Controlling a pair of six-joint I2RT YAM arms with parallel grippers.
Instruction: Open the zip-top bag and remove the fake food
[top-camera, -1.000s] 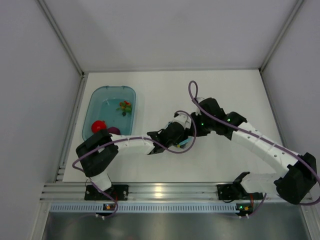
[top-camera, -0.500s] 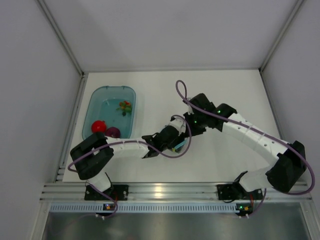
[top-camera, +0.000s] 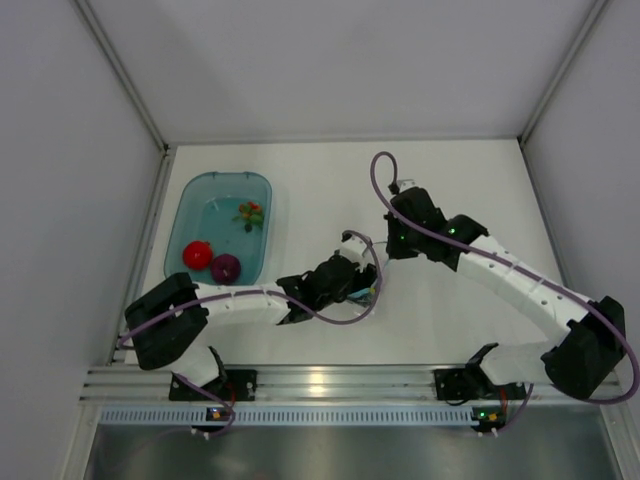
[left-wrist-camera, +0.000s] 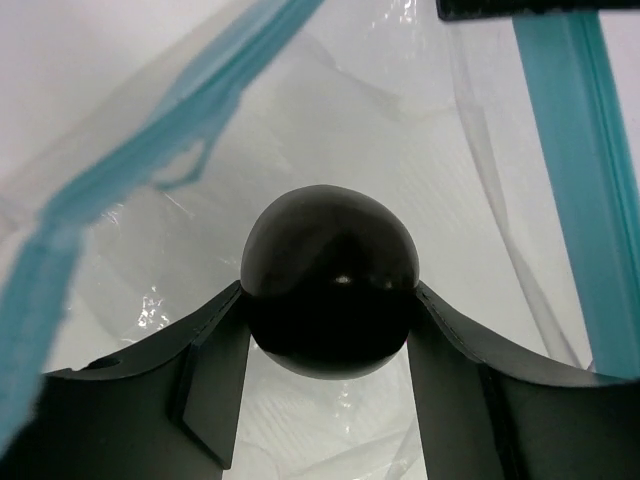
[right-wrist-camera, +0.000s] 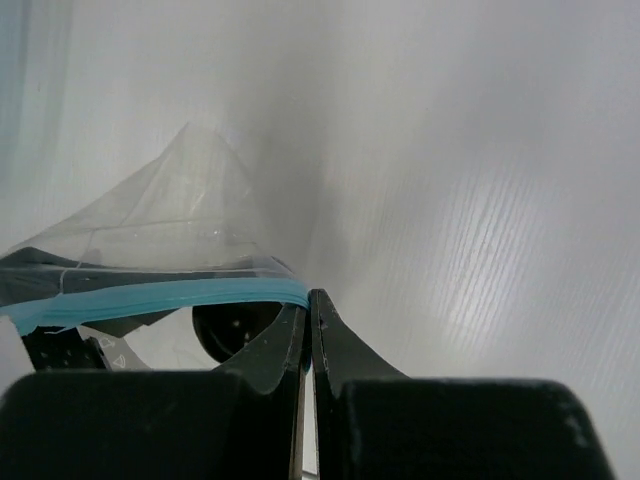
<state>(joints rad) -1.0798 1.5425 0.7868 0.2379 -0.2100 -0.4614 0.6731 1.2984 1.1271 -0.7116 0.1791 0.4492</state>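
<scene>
The zip-top bag (left-wrist-camera: 330, 120) is open, its light blue zip strip (left-wrist-camera: 150, 150) spread to both sides in the left wrist view. My left gripper (left-wrist-camera: 330, 290) is inside the bag, shut on a dark purple-black round fake food piece (left-wrist-camera: 330, 250). My right gripper (right-wrist-camera: 310, 296) is shut on the bag's zip strip (right-wrist-camera: 150, 298) and holds that edge up, with the dark piece (right-wrist-camera: 225, 330) showing below. In the top view the left gripper (top-camera: 350, 281) and the right gripper (top-camera: 390, 250) meet at the bag (top-camera: 369, 291) at mid-table.
A translucent teal tub (top-camera: 205, 186) stands at the left. It holds a red ball (top-camera: 197, 254), a magenta piece (top-camera: 227, 267) and a green-orange-red bit (top-camera: 249, 212). Walls enclose the table on the left, back and right.
My left arm has drawn back toward the near left with its gripper at the bag. My right wrist swung left and then back to the right. The magenta piece in the tub is now uncovered.
</scene>
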